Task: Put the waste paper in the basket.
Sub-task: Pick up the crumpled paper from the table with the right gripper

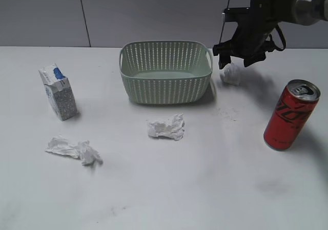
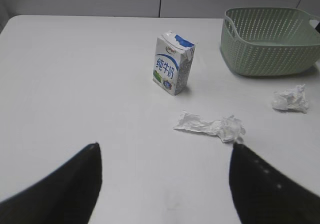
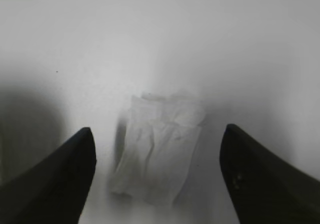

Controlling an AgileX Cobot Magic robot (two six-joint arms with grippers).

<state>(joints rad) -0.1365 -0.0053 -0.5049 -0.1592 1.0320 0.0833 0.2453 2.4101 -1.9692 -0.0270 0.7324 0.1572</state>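
Observation:
The sage-green basket (image 1: 166, 72) stands at the back middle of the table and looks empty; it also shows in the left wrist view (image 2: 270, 42). A small paper wad (image 1: 232, 75) lies to the right of the basket, and my right gripper (image 1: 238, 61) hangs open just above it. In the right wrist view that wad (image 3: 160, 149) lies between the open fingers (image 3: 157, 156). A second wad (image 1: 166, 128) lies in front of the basket (image 2: 291, 99). A third, longer wad (image 1: 74, 149) lies front left (image 2: 212, 126). My left gripper (image 2: 165, 169) is open and empty, short of that third wad.
A blue-and-white carton (image 1: 58, 92) stands at the left (image 2: 173, 63). A red drink can (image 1: 291, 115) stands at the right, in front of the right arm. A grey wall runs behind the table.

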